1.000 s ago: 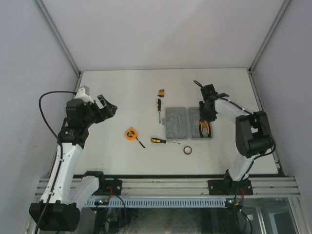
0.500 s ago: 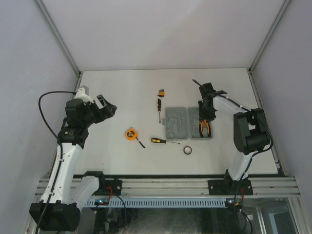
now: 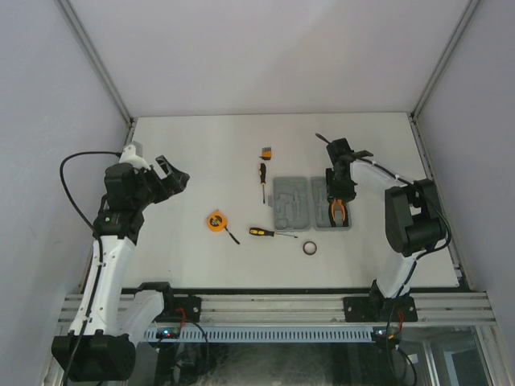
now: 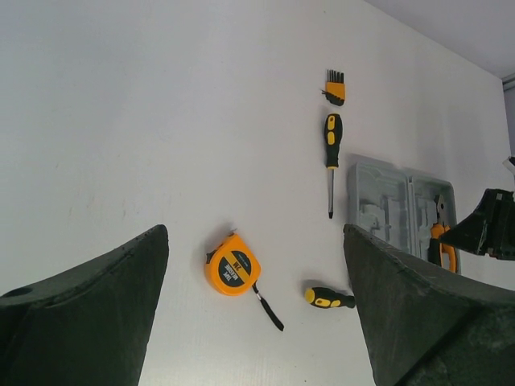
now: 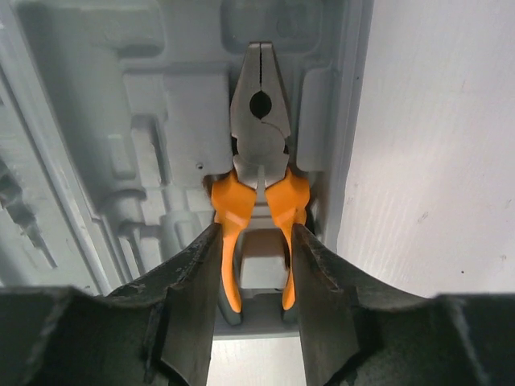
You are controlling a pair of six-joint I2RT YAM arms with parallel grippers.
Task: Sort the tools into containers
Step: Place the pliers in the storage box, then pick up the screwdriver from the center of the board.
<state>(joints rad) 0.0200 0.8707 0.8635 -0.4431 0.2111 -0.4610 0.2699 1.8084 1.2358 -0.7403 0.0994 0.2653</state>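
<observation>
The grey tool case [image 3: 291,201] lies open on the table, moulded recesses up. The orange-handled pliers [image 5: 260,112] rest in a recess of its right half [image 5: 96,121], steel nose pointing away. My right gripper [image 5: 256,233] straddles both handles, its fingers close against them. In the top view that gripper [image 3: 336,195] hovers over the pliers [image 3: 338,211]. My left gripper [image 3: 179,178] hangs open and empty above the table's left side. Through its fingers [image 4: 88,297] I see the tape measure [image 4: 231,264], two screwdrivers [image 4: 332,137] [image 4: 326,297] and the small orange-black block [image 4: 335,87].
On the table left of the case lie the tape measure [image 3: 215,221], one screwdriver [image 3: 261,175] pointing toward me, another [image 3: 261,232] lying crosswise, and the block [image 3: 266,151] farther back. A small black ring [image 3: 310,248] sits in front of the case. Walls enclose three sides.
The right arm has shifted slightly back and left over the case, and the left arm has moved a little left. The loose tools have not moved.
</observation>
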